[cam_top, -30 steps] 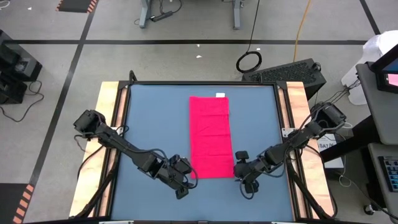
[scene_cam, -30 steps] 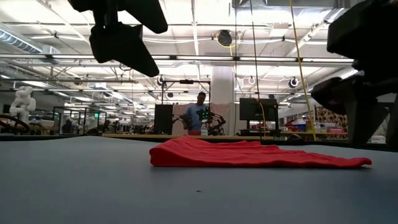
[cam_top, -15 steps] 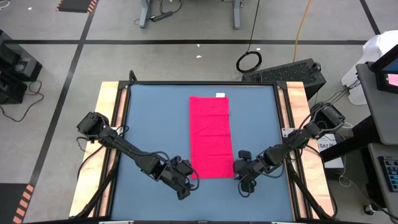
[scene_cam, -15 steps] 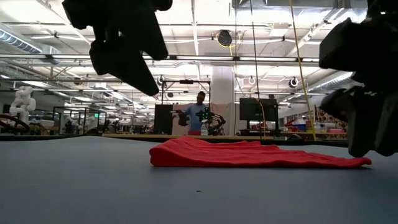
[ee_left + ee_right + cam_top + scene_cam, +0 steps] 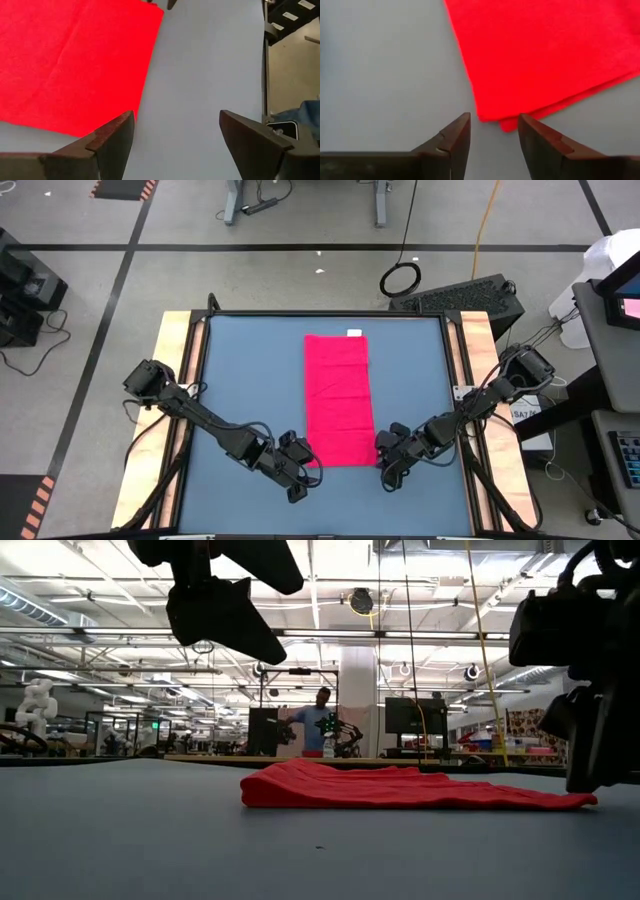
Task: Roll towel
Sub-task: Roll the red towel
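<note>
1. Left gripper [image 5: 172, 135]: jaws spread wide, nothing between them, just off the towel's [image 5: 338, 402] near left corner.
2. Right gripper [image 5: 494, 132]: jaws partly open, narrower gap than the left, nothing held, with the towel's near right corner lying just ahead of the gap.
3. Towel lies flat on the blue table [image 5: 240, 380], a long folded strip running front to back near the middle, white tag [image 5: 354, 333] at the far edge. From the low camera its near edge looks doubled, so at least two layers.
4. Step in hand, as I judge it: approach for the first grab. Both grippers flank the near short edge; no roll started.
5. Next move calls for the left gripper to drop to the table, where the right already is, and both to pinch the two near corners through all layers, then turn the edge over toward the far end evenly.
6. Risk: catching the top layer only, or one side leading, giving a crooked roll.
</note>
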